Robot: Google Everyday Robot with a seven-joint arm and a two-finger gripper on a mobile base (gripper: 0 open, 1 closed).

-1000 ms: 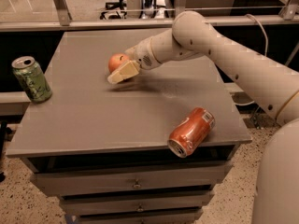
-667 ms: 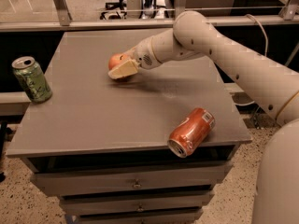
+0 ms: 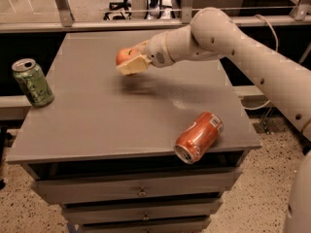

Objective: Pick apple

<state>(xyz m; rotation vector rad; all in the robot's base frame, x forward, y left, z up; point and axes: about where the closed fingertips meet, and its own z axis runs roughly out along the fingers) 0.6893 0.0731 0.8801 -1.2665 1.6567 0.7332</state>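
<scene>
The small orange-red apple (image 3: 124, 56) is held between the cream fingers of my gripper (image 3: 129, 62), a little above the grey cabinet top (image 3: 97, 115), left of its middle and toward the back. The gripper is shut on the apple. A soft shadow lies on the top under it. My arm reaches in from the right.
A green soda can (image 3: 33, 82) stands upright at the left edge of the top. An orange-red soda can (image 3: 199, 137) lies on its side near the front right corner. Drawers are below the front edge. A rail and glass run behind the cabinet.
The gripper has risen with the apple in it, lifting it off the top. The two cans have not moved.
</scene>
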